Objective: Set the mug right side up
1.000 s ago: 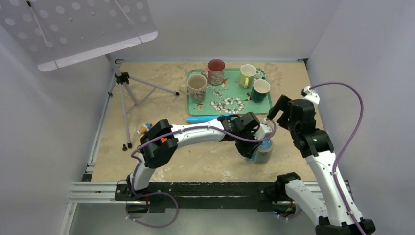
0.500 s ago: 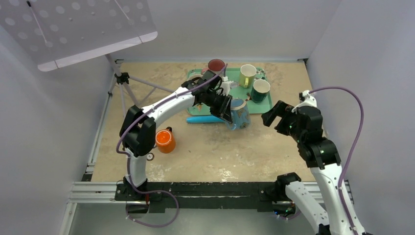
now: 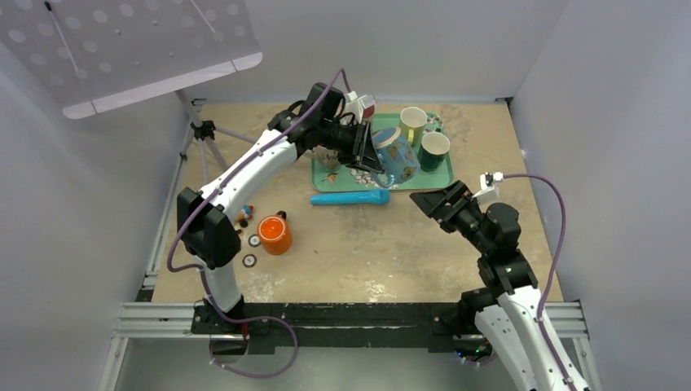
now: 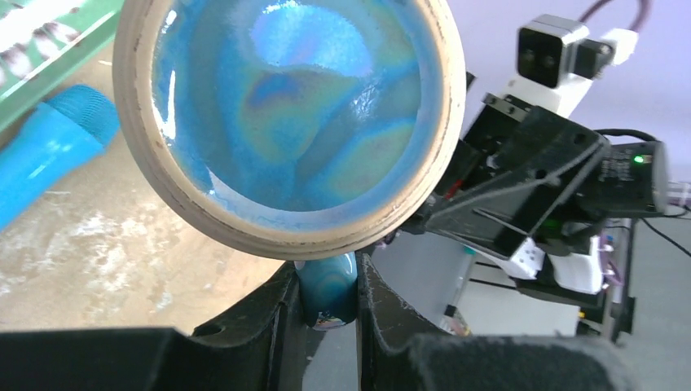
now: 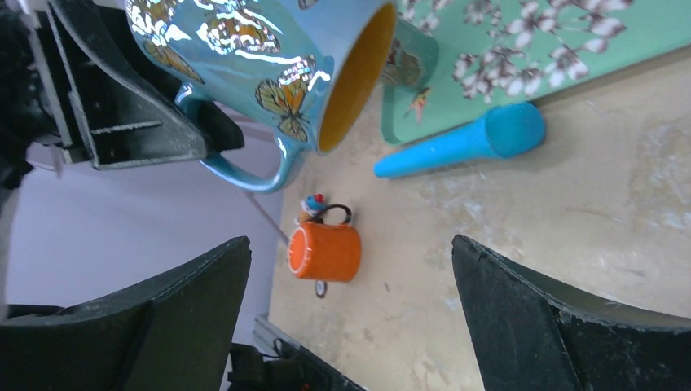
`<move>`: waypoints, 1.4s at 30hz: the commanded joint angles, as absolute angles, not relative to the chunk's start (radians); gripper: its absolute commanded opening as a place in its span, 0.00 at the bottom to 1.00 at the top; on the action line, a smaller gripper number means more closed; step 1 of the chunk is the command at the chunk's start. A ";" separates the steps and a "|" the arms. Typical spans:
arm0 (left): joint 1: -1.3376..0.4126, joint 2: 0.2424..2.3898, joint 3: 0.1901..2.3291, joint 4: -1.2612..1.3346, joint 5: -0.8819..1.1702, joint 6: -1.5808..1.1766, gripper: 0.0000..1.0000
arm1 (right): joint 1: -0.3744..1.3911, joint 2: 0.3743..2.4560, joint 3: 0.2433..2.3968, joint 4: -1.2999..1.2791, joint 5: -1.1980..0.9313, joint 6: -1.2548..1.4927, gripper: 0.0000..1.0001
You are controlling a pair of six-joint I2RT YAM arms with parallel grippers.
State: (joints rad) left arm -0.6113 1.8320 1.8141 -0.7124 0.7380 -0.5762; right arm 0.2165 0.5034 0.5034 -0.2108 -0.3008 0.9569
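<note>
One-handed job: left hand (image 4: pixel 326 303) is clamped on the handle (image 5: pixel 244 181) of the blue butterfly-print ceramic mug (image 3: pixel 398 155), mug sideways, mouth facing away.

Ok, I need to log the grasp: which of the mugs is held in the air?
The blue butterfly mug, gripped by its handle in the left gripper above the tray; the orange mug sits on the table, the others on the tray.

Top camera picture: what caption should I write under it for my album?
Left claw holds the blue mug tipped in the air near the green tray; right claw open nearby.
</note>
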 commanded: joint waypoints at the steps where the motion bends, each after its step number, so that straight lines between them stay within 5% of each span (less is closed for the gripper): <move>1: -0.620 1.757 1.880 -0.621 0.861 -0.674 0.00 | 0.215 0.503 0.458 0.113 -0.319 1.103 0.97; 13: -0.662 1.751 1.873 -0.519 0.935 -0.792 0.00 | 0.215 0.809 0.506 0.577 -0.422 1.217 0.85; 17: -0.687 1.758 1.819 -0.412 0.972 -0.892 0.00 | 0.215 0.841 0.606 0.596 -0.412 1.162 0.51; 18: -0.685 1.759 1.795 -0.374 0.988 -0.928 0.00 | 0.214 0.845 0.638 0.576 -0.413 1.134 0.35; 19: -0.680 1.761 1.779 -0.357 0.994 -0.942 0.00 | 0.215 0.849 0.668 0.548 -0.413 1.112 0.06; 20: -0.674 1.762 1.768 -0.358 0.992 -0.934 0.00 | 0.215 0.852 0.693 0.516 -0.412 1.085 0.00; 22: -0.657 1.764 1.758 -0.396 0.971 -0.887 0.04 | 0.214 0.858 0.746 0.415 -0.401 1.008 0.00; 27: -0.602 1.735 1.793 -0.688 0.766 -0.517 0.96 | 0.222 0.958 1.036 -0.117 -0.253 0.623 0.00; 36: -0.562 1.570 1.817 -1.069 0.425 0.218 1.00 | 0.400 1.479 1.615 -0.769 0.093 0.231 0.00; 42: -0.562 1.496 1.760 -1.320 0.225 0.438 1.00 | 0.446 1.792 1.948 -0.992 0.146 0.201 0.00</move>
